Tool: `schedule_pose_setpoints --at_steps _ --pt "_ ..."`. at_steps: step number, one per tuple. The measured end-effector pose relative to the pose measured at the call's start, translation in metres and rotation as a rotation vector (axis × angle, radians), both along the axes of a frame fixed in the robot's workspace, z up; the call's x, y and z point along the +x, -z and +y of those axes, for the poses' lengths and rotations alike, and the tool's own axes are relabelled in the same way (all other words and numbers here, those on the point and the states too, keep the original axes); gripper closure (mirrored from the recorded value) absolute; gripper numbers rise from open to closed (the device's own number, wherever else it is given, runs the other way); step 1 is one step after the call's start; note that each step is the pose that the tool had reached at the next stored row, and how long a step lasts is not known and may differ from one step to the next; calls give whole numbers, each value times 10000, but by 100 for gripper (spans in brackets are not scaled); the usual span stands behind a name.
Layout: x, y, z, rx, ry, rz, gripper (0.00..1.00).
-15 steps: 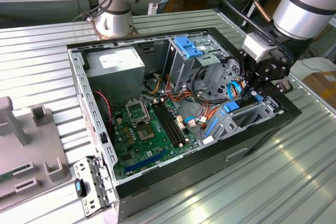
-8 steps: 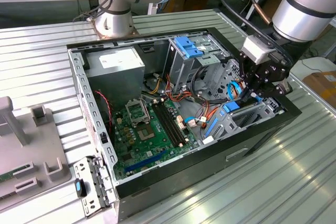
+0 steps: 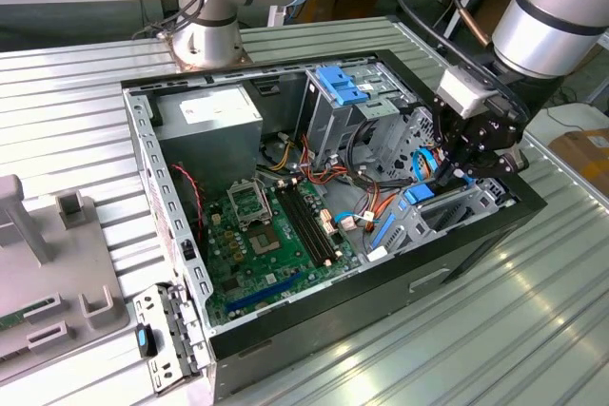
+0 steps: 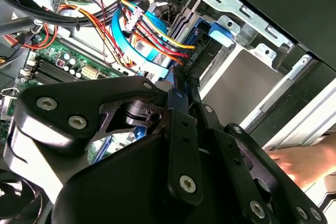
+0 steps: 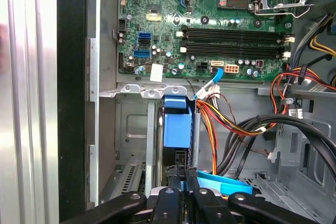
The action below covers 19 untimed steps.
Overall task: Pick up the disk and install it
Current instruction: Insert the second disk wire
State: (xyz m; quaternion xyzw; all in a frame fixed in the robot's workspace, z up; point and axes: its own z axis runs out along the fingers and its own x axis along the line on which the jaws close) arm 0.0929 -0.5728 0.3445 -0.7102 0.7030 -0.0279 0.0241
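**Disk in the bay mouth, seating not yet done**

Midway through the install step, by the look of it. Black metal gripper (image 3: 463, 164) down inside the open black computer case (image 3: 143, 140), at the exterior view's right, fingers shut together against the end of the disk (image 5: 176, 124), a flat dark-grey drive in a blue plastic bracket. Seen edge-on in the first wrist view, standing upright in the grey sheet-metal drive bay (image 5: 131, 129), just short of the green motherboard (image 5: 210, 24). Hard to tell whether fully home; probably not. Bundle of orange, red and black cables (image 5: 231, 124) just beside the bracket. Calls for a straight, square push along the bay rails, no tilt, and clearance from those cables before drawing back.
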Motion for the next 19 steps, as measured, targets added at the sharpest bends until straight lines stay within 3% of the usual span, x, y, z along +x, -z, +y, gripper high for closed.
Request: schedule_pose_setpoints --at_steps 13,19 --pt "0 8 0 1 0 0 84" --pt "0 10 0 2 0 0 77"
